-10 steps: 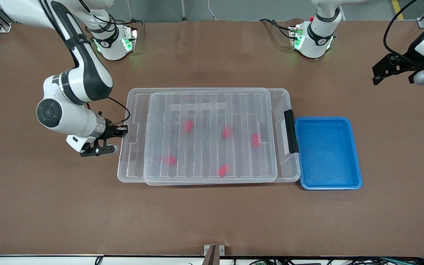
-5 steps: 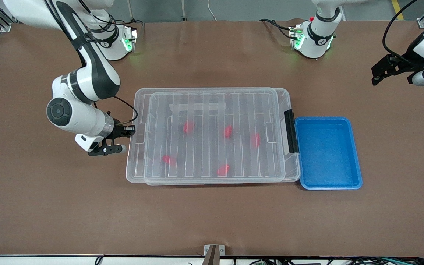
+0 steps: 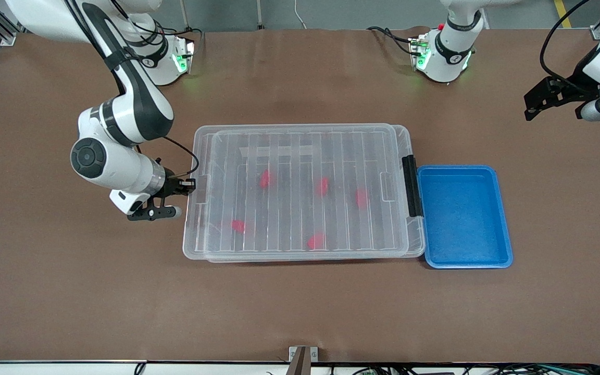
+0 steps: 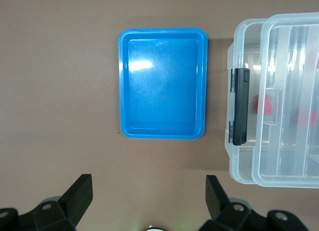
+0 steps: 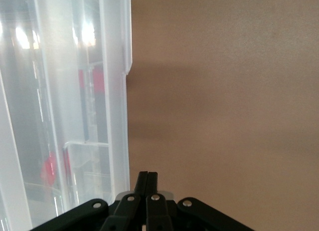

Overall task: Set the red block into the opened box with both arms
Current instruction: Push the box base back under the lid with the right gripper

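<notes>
The clear box (image 3: 353, 186) lies mid-table with its ribbed lid (image 3: 300, 156) on top, the lid overhanging a little at the right arm's end. Several red blocks, such as one (image 3: 322, 186), show through the lid inside the box. A black clip (image 3: 411, 186) sits on the short end toward the left arm. My right gripper (image 3: 189, 184) is shut, its tips against the lid's short end; in the right wrist view the gripper (image 5: 147, 177) sits beside the clear rim (image 5: 119, 91). My left gripper (image 3: 534, 101) hangs open and empty over bare table at the left arm's end, waiting.
A blue tray (image 3: 464, 216) stands empty against the box's clip end. In the left wrist view the tray (image 4: 163, 89), the clip (image 4: 239, 106) and a red block (image 4: 266, 105) show beneath the left gripper (image 4: 148, 191).
My right gripper has moved toward the left arm's end, sliding the lid that way over the box. The box, the tray and the left arm have stayed put.
</notes>
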You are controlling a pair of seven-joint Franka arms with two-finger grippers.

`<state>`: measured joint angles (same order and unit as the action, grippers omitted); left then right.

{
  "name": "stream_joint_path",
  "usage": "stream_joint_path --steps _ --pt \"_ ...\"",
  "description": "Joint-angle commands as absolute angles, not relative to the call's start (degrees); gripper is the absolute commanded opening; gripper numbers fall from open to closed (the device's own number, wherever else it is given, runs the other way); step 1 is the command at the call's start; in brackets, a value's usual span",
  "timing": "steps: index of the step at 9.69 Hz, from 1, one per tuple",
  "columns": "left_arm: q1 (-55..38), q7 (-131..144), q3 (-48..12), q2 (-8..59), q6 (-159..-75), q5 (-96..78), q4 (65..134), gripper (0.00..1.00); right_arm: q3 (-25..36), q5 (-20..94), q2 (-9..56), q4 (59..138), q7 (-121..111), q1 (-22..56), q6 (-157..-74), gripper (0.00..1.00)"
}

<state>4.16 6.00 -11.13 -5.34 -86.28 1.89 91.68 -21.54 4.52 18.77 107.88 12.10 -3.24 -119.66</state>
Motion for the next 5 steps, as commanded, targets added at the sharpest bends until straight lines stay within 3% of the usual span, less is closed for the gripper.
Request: stream_joint_path --steps 1,2,3,5 --pt "4.2 6.2 -11.3 -5.0 -86.0 0.9 93.3 1.0 -22.3 5.7 20.4 106.8 12.7 -3.7 -120.3 0.05" --pt "4.2 6.2 -11.3 -5.0 -86.0 0.8 93.3 1.0 -22.1 5.1 20.2 106.0 12.6 -4.9 -119.1 0.62" --pt "4.2 6.2 -11.3 -5.0 -86.0 0.9 93.3 1.0 -22.0 4.4 19.3 105.0 12.4 -6.3 -115.8 1.0" --pt "4.2 6.2 -11.3 -4.9 -86.0 0.8 93.2 1.0 -20.1 1.9 15.8 98.7 12.7 -9.0 -105.1 1.0"
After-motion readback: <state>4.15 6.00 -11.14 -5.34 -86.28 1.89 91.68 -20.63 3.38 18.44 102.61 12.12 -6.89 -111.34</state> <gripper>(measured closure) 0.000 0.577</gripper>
